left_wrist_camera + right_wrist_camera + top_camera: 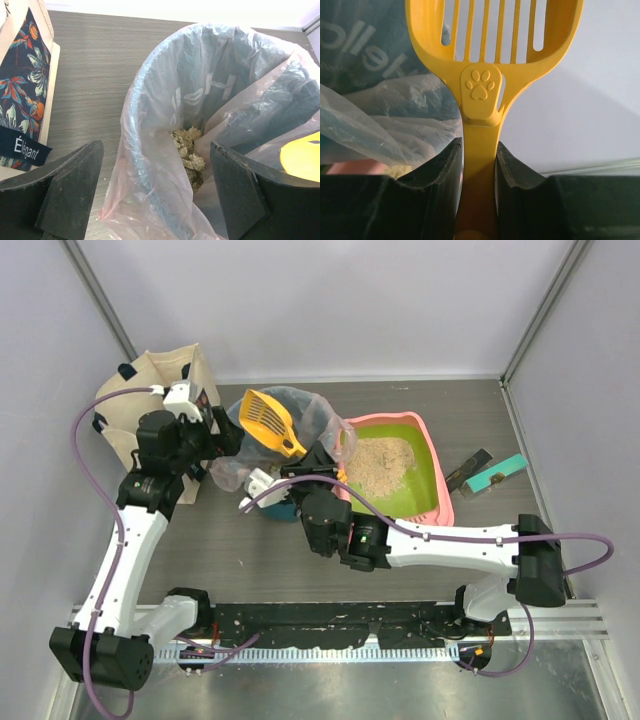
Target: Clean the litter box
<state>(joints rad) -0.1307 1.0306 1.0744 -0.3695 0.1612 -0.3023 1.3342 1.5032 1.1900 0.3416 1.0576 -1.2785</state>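
The pink litter box (pixel 441 483) with a green floor lies right of centre, beige litter (pixel 380 462) heaped at its left end. My right gripper (pixel 312 462) (pixel 479 150) is shut on the handle of the yellow slotted scoop (pixel 268 420) (pixel 490 45), which is raised over the bag-lined teal bin (pixel 281 510). My left gripper (pixel 222 445) (pixel 156 150) is open, its fingers wide apart on either side of the clear bag's rim (pixel 165 100). Pale clumps (pixel 187 152) lie inside the bin. A yellow edge of the scoop (pixel 302 157) shows at the right of the left wrist view.
A beige tote bag with a floral print (pixel 150 390) (pixel 20 85) stands at the back left, close to my left arm. A teal-handled tool (pixel 497 475) and a dark flat piece (pixel 467 470) lie right of the litter box. Walls close in on three sides.
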